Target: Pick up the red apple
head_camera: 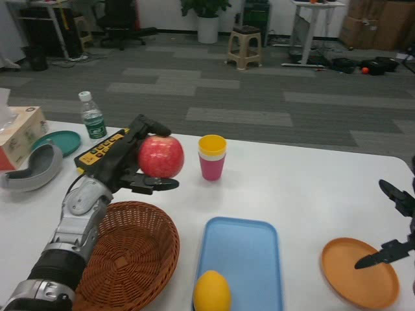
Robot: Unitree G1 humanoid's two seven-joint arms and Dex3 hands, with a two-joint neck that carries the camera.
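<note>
The robot's left hand [133,162] gripped the red apple [160,156] and held it clear of the white table [305,188], toward the far left part of the tabletop, above and just beyond the wicker basket [133,256] at the near left edge. The pick-up looked essentially done (only a steady hold or a set-down seemed left). The right hand [395,223] waited at the right edge, fingers spread and holding nothing, over the orange plate [356,275]. Stacked cups [212,157] stood just beside the apple; a lemon [212,291] lay on the blue tray [249,249].
</note>
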